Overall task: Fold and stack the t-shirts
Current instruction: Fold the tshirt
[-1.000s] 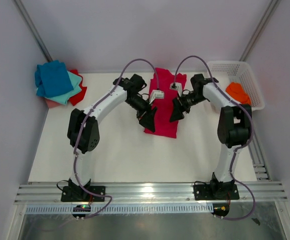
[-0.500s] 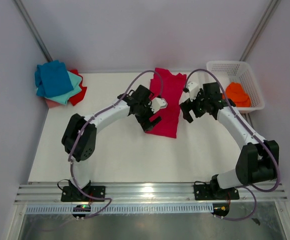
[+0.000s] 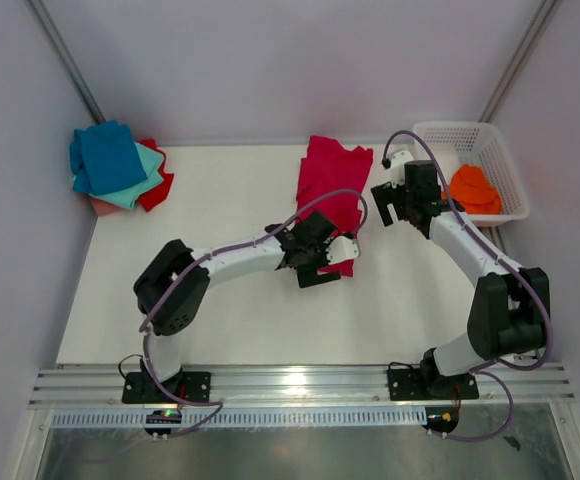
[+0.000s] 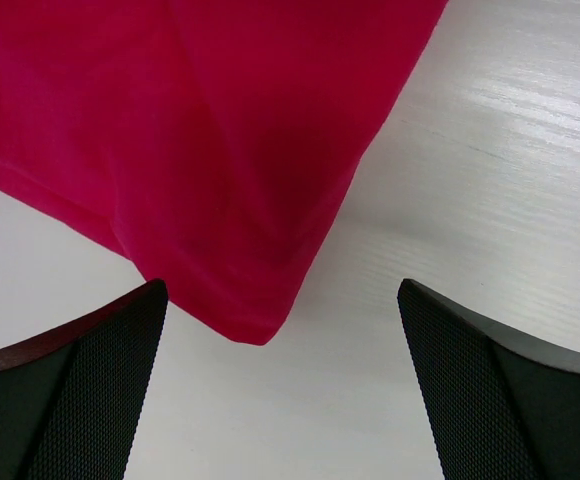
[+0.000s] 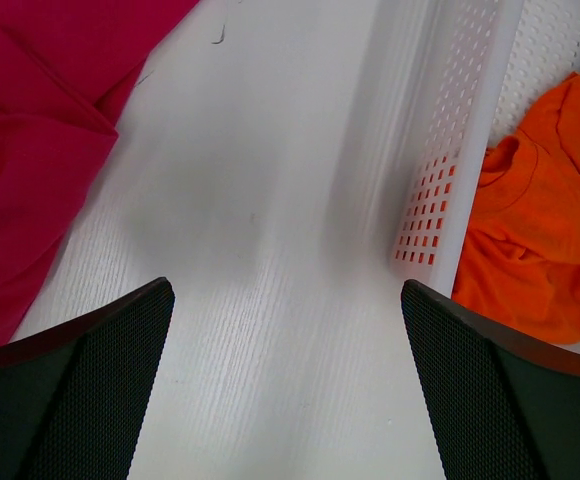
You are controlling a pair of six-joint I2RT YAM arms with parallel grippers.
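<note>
Two grippers hang over a white table [image 3: 220,320], where a crimson t-shirt [image 3: 332,185] lies flat, apparently folded lengthwise into a long strip. The left gripper [image 4: 281,300] hovers over that shirt's near left corner, its jaws spread as wide as they go and holding nothing. The right gripper [image 5: 285,290], equally wide and empty, hangs just right of the shirt, above bare table between the shirt and a white basket [image 3: 492,140]. An orange t-shirt [image 3: 473,188] sits crumpled inside the basket. Well to the left of the crimson shirt rests a pile of folded shirts [image 3: 115,165], with a blue one on top.

The step in hand looks like taking the crimson shirt's near hem to fold it over. To do it well, the left fingers should straddle the corner, pinch every layer together, and lift low. Open table lies on the near side and left of the shirt, giving room to swing. To the shirt's right the basket wall is close, so the right gripper has less space.
</note>
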